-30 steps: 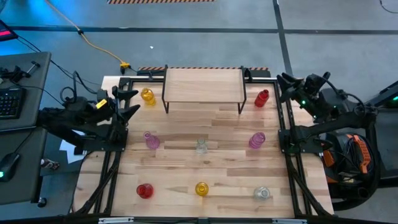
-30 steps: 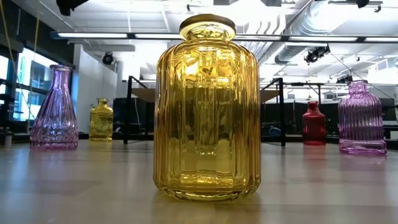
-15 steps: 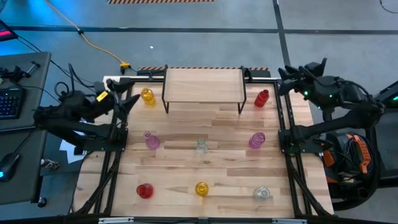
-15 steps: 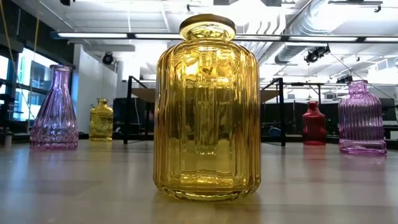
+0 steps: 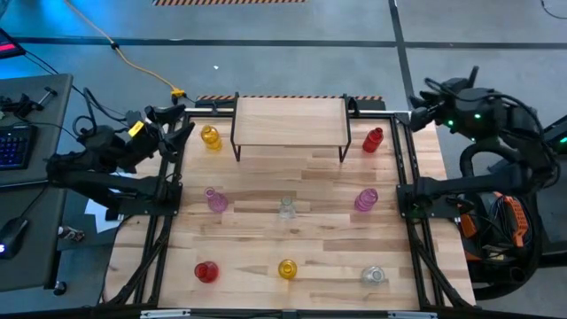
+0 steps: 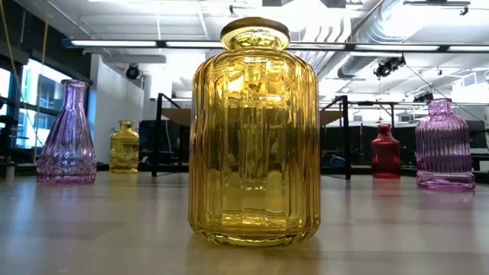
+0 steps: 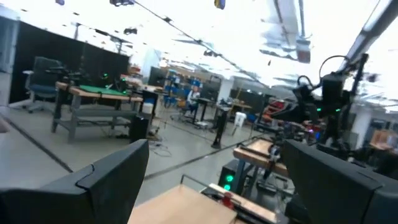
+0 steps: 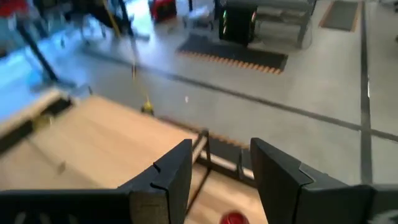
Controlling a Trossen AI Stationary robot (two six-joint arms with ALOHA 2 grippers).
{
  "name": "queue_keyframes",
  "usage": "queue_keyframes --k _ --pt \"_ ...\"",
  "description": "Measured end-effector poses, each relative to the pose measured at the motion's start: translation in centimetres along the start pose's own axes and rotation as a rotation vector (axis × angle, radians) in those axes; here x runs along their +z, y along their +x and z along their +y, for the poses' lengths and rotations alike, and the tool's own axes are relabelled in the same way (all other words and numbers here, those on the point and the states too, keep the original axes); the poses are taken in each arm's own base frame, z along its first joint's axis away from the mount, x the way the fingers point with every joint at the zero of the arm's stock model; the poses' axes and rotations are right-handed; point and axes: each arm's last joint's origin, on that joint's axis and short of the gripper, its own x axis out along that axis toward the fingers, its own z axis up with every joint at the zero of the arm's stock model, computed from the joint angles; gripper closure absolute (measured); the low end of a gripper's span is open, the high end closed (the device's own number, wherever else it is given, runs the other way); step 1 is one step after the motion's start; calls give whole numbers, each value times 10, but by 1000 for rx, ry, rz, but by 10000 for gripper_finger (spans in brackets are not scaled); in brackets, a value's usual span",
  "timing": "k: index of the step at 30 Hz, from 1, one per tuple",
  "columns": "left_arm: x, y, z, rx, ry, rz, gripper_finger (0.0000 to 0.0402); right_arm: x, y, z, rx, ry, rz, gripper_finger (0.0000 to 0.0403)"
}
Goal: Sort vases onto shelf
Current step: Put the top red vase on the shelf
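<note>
Eight vases stand on my table, all upright with their necks pointing straight up, and none is on the shelf (image 5: 290, 119) yet. From above I see them all: a yellow vase (image 5: 210, 136) just left of the shelf, a red vase (image 5: 373, 140) just right of it, a pink vase (image 5: 216, 199), a clear vase (image 5: 286, 208) and a second pink vase (image 5: 366, 200) across the middle, then a second red vase (image 5: 205, 271), a second yellow vase (image 5: 287, 268) and a second clear vase (image 5: 373, 276) along the near edge. The shelf lies with its long side running left to right at the far edge of the table (image 5: 266, 244).

At table height the near yellow vase fills the middle and hides the clear one behind it; only five vases show there, and the shelf's dark legs stand behind them.

My left gripper (image 5: 177, 129) hangs at the far left corner of the table, close to the yellow vase, fingers spread wide and holding nothing. Its wrist camera looks out across the room and catches my other arm. My right gripper (image 5: 418, 105) hangs beyond the far right corner, fingers (image 8: 166, 177) apart with nothing between them; its wrist camera shows the shelf top and the red vase's mouth below.
</note>
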Motion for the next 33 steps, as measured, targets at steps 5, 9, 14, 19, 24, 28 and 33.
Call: queue_keyframes --k 5,9,14,19,24,28,33 --pt "-2 3 0 24 14 6 39 -2 20 12 56 -151 126 256" --pt "-5 7 -1 36 27 20 39 1 41 21 61 -216 194 256" --pt "-9 13 -5 31 37 45 39 2 70 24 12 -170 311 256" --pt "-13 18 -8 31 51 65 39 -3 105 18 -45 -98 508 256" --pt "-14 20 -9 32 54 72 39 -7 140 8 -99 -42 663 256" --pt "-14 20 -9 32 64 72 39 -9 162 1 -89 -6 739 256" --pt "-15 20 -9 32 74 77 39 -14 183 -6 -101 -20 823 256"
